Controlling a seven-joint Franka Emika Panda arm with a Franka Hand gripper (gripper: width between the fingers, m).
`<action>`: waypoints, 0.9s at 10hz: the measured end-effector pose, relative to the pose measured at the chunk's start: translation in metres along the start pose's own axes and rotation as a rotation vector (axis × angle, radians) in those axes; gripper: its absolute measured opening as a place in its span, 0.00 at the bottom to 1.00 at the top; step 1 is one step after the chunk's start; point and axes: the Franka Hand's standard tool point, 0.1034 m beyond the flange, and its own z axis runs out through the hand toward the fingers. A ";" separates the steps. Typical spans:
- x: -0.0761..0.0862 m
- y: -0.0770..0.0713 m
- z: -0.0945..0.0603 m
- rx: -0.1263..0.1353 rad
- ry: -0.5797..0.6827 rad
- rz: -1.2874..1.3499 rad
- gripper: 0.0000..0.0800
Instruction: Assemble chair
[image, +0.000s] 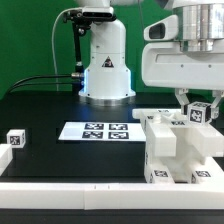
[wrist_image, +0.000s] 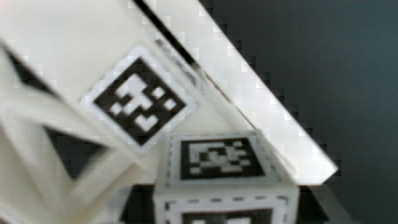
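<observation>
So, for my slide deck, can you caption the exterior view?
Panda gripper lowered onto the white chair assembly; marker board and one loose tagged piece lie on the black table.

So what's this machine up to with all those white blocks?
A robot arm is building a chair from white plastic pieces. Its fingers are down at a small tagged piece on top of the partly built chair at the exterior view's right. They grip it. Another loose piece waits at the left, beside the marker board.
</observation>
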 end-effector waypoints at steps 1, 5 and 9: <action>0.000 0.000 0.000 0.004 -0.006 0.111 0.35; -0.001 -0.001 0.001 0.024 -0.039 0.410 0.35; 0.001 -0.001 0.001 0.030 -0.033 0.220 0.61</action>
